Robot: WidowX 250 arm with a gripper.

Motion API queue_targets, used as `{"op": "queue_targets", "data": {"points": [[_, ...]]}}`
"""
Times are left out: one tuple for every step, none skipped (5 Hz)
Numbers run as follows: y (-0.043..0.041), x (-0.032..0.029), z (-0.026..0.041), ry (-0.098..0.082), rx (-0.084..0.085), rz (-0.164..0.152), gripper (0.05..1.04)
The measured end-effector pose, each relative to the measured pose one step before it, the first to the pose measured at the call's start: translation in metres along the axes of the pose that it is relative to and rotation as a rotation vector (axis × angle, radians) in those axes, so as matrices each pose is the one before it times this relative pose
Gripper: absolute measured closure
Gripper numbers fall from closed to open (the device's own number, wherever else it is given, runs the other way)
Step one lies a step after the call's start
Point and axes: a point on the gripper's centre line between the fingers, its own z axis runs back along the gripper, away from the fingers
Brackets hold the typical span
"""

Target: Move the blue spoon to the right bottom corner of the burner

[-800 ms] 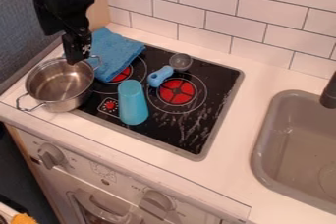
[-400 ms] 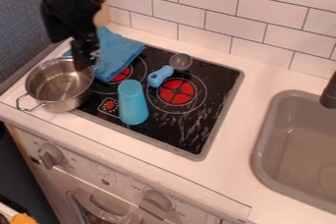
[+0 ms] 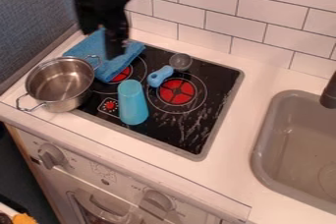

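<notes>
So, far left there's a shiny round metal pot (image 3: pixel 60 83), then a folded blue cloth (image 3: pixel 89 48) with the black two-finger gripper (image 3: pixel 115 52) hanging over it, can't tell how wide it's set. Next, a light-blue tapered cylinder (image 3: pixel 133 104), then the blue-handled spoon (image 3: pixel 160 76) at the red burner's (image 3: pixel 177 92) upper left, grey bowl towards the wall. Grey sink (image 3: pixel 263 152) far right.

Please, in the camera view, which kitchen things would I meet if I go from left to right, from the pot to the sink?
Metal pot → turquoise cup → blue-handled spoon → sink.
</notes>
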Motion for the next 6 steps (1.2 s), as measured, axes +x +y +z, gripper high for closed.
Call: {"op": "queue_targets", "data": {"points": [[-0.00421, 0.02503, -0.00440, -0.0485, -0.0694, 0.0992, 0.083], [-0.01006, 0.01814, -0.01948, 0.0201, -0.0211, -0.0100, 0.083], [-0.00445, 0.00340, -0.02366, 0.0363, 0.0084, -0.0099, 0.083], [-0.01035, 0.00726, -0.01497, 0.0136, 0.0306, -0.0298, 0.083], [-0.00845, 0.00522, -0.02012, 0.0275, -0.0040, -0.0371, 0.083], [0.00034, 0.00476, -0.00979, 0.0103, -0.0084, -0.0100, 0.083]]}}
